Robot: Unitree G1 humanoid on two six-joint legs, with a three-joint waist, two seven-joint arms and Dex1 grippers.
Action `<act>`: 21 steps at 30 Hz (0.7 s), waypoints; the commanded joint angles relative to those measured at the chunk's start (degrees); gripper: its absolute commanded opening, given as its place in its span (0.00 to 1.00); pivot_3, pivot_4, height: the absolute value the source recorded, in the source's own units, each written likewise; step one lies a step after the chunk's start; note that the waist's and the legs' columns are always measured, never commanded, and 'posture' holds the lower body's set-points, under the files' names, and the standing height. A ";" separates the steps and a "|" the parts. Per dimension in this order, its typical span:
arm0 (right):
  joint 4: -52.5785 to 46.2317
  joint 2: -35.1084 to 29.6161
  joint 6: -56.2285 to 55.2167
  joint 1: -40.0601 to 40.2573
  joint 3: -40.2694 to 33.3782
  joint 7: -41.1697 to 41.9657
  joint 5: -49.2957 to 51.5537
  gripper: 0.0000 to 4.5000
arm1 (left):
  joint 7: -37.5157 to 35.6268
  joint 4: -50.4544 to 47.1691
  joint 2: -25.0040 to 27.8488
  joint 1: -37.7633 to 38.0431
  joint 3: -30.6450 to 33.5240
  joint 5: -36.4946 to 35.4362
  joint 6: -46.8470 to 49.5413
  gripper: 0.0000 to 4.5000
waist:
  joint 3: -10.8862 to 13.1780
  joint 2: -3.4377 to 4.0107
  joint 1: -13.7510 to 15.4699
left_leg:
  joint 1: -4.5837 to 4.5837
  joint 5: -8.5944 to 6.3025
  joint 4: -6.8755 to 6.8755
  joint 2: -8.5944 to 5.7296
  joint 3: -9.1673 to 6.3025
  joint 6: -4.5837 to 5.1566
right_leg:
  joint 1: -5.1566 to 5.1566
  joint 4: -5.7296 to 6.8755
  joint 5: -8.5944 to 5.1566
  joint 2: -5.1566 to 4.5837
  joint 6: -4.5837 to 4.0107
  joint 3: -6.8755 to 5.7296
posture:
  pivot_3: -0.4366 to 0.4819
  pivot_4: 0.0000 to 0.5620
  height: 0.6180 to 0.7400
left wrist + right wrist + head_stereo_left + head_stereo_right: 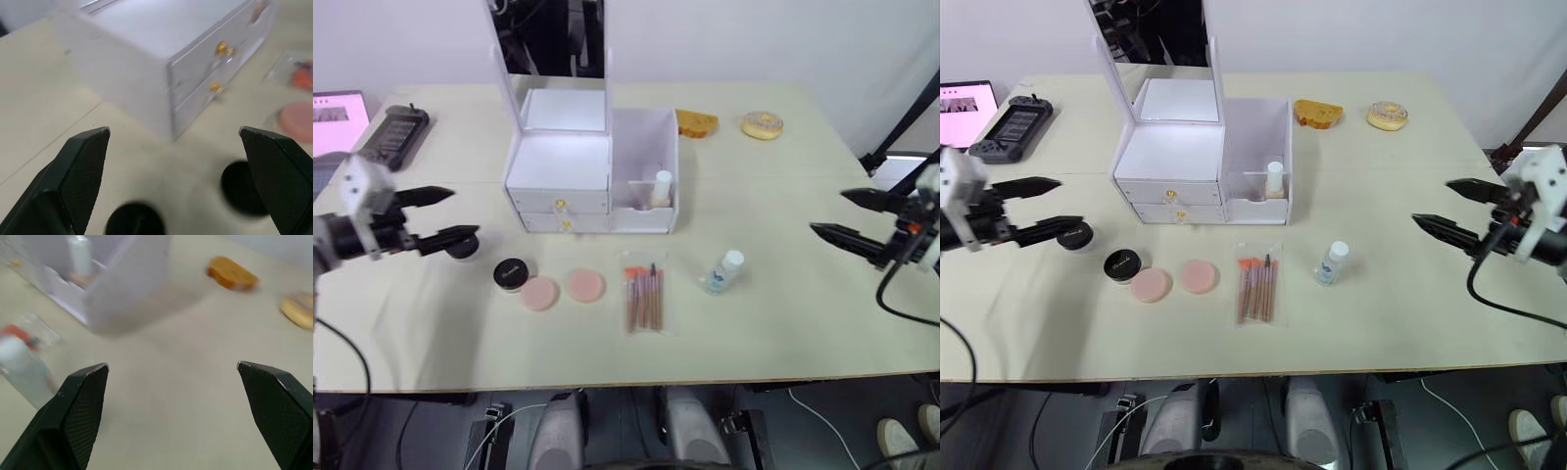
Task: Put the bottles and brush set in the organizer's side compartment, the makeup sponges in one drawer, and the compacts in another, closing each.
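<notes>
The organizer point(1197, 162) stands in the upper middle of the frame on the pale tabletop point(1381, 313), its mirror point(1151, 44) upright at the back and its 2 gold-knobbed drawers point(1173, 203) shut. The side compartment point(1258, 162) forms the box's right part, and the beige bottle point(1274, 180) with a white cap stands inside it at the front.

Below the box, across the middle of the frame, lie the other things: the clear bottle point(1332, 263) with a pale blue label, right of centre; the brush set point(1257, 284) in its clear sleeve, just left of it; 2 pink makeup sponges point(1175, 280) side by side, close together; and 2 black compacts, 1 point(1122, 265) just beside the left sponge and the other point(1074, 235) further left.

The left gripper point(1036, 208) hangs at the left edge, jaws spread and empty, its lower finger just beside the far compact. The right gripper point(1451, 207) hangs at the right edge, jaws spread and empty, well apart from the clear bottle.

At the upper right lie a piece of toast point(1317, 113) and a doughnut point(1388, 117). At the upper left sit a black handheld console point(1012, 127) and a pink-lit screen point(966, 103).
</notes>
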 commanded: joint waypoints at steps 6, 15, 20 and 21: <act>12.24 1.31 -14.10 1.71 -1.22 -1.19 -3.83 0.99 | -1.68 15.33 4.13 5.65 9.00 1.66 -7.61 1.00 | 0.00 0.02 -0.02 | 0.00 0.00 -0.10 0.01 0.02 -0.01 | -0.09 -0.01 0.00 -0.01 0.00 -0.01 | 0.48 0.27 0.98; 7.36 -0.74 -6.34 -2.04 2.43 -0.06 0.20 0.99 | -2.22 10.89 2.61 6.31 8.83 0.60 -6.87 1.00 | 0.00 0.02 0.24 | 0.00 -0.01 -0.06 0.03 0.06 -0.02 | -0.06 0.02 0.05 -0.13 -0.09 -0.07 | 0.48 0.27 0.98; -1.87 -3.12 2.68 -4.50 3.66 0.73 5.41 0.99 | -4.56 0.39 1.19 2.55 4.56 -2.38 0.30 1.00 | 0.00 0.02 0.31 | -0.02 0.00 -0.06 0.04 0.10 -0.02 | -0.06 0.03 0.04 -0.12 -0.08 -0.07 | 0.48 0.27 0.98; -4.50 -3.43 4.61 -4.60 3.89 0.89 6.73 0.99 | -4.75 -2.91 0.71 1.71 3.45 -3.52 2.56 1.00 | 0.00 0.02 0.36 | -0.02 0.00 -0.05 0.04 0.10 -0.01 | -0.05 0.04 0.04 -0.11 -0.08 -0.06 | 0.48 0.27 0.98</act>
